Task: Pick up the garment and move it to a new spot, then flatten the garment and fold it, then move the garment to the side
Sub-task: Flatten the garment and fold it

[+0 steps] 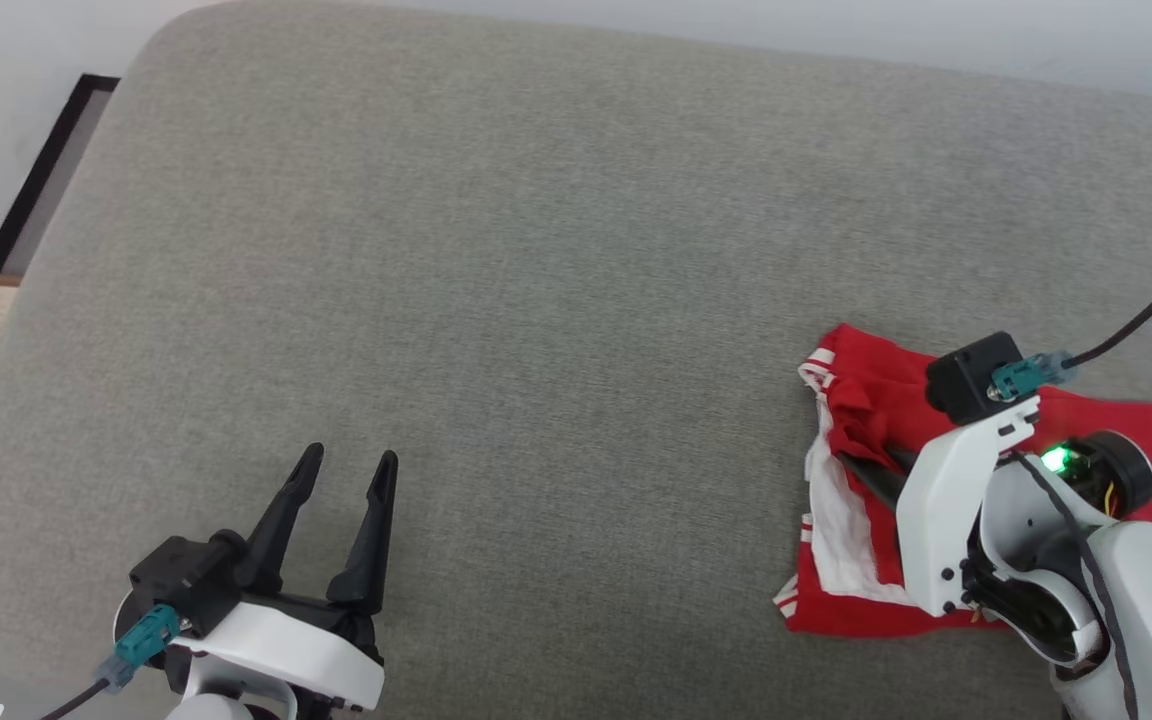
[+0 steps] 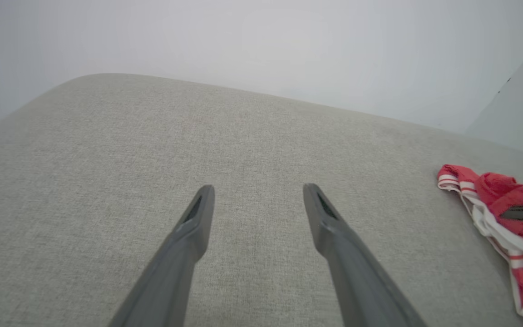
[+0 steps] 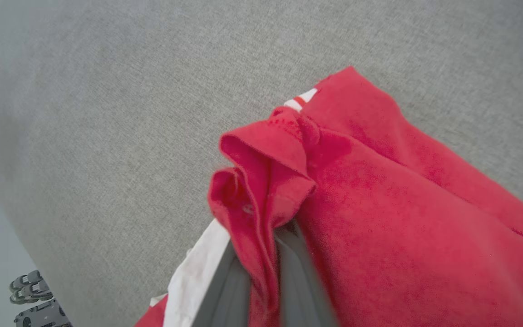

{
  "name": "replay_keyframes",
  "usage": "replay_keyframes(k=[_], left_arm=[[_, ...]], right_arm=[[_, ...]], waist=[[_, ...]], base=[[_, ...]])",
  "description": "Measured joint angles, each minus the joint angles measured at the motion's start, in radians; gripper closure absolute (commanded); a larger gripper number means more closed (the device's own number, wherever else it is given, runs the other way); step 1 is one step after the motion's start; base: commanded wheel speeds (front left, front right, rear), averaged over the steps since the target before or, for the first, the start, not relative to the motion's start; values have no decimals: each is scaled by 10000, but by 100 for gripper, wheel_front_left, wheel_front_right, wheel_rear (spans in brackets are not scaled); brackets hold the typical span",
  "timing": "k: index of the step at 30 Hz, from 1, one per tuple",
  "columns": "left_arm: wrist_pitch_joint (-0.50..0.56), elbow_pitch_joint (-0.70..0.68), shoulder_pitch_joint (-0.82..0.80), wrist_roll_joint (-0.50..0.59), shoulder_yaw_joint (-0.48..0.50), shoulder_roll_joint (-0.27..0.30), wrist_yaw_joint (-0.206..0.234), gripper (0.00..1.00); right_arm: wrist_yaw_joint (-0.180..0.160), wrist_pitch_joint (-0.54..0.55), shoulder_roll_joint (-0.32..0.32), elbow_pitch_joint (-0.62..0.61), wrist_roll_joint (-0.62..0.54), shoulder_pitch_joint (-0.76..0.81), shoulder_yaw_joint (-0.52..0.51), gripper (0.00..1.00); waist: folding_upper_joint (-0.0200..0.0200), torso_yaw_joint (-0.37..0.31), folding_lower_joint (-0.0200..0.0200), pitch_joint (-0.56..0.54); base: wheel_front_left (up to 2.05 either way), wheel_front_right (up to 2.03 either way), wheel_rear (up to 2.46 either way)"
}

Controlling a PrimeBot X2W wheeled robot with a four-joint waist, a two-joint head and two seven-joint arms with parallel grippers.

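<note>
Grey fabric surface, wide and bare across the middle. Folded roughly square at the near right: garment, red with white trim along its left edge. Pinched there by right gripper, fingers pressed together on a raised fold, likely for folding or straightening the top layer. Spread and idle at near left, touching nothing: left gripper.

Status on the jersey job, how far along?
Not quite done: the jersey lies as a compact folded rectangle near the right edge of the cushion. In hand: the right tool is shut on a bunched red fold, seemingly to fold or straighten the top layer. The left tool is open over bare cushion. Remaining: finish the fold, move it aside, let go and pull clear.
</note>
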Motion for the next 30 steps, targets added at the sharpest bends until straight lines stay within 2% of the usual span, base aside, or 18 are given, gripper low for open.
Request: replay_keyframes(k=[4,5,6,7,13,18,25,30], left_arm=[[0,125,-14,-12,10,-40,0,0],[0,140,-14,-13,23,-40,0,0],[0,153,-13,-17,44,-38,0,0],[0,161,-11,-33,71,-36,0,0],[0,174,98,-94,318,-40,0,0],[0,167,224,-107,447,-19,0,0],[0,259,235,-201,428,25,0,0],[0,384,325,-215,543,84,0,0]], right_arm=[[0,-347,-25,535,-8,-43,130,99],[0,-451,-23,616,15,-66,157,70],[0,-587,-12,685,25,-81,157,48],[0,-694,-8,731,27,-94,173,0],[0,-1028,-113,617,207,-165,153,0],[0,-1346,-366,502,328,-177,-288,0],[0,-3394,-690,1438,988,-155,-575,0],[0,-5762,-790,2345,1141,-184,-525,0]], waist=[[0,157,0,23],[0,157,0,9],[0,143,0,-10],[0,116,0,-33],[0,-203,0,-241],[0,-600,0,-434],[0,-1221,0,-688],[0,-1600,0,-911]], base=[[0,0,0],[0,0,0],[0,0,0],[0,0,0],[0,0,0],[0,0,0],[0,0,0],[0,0,0]])
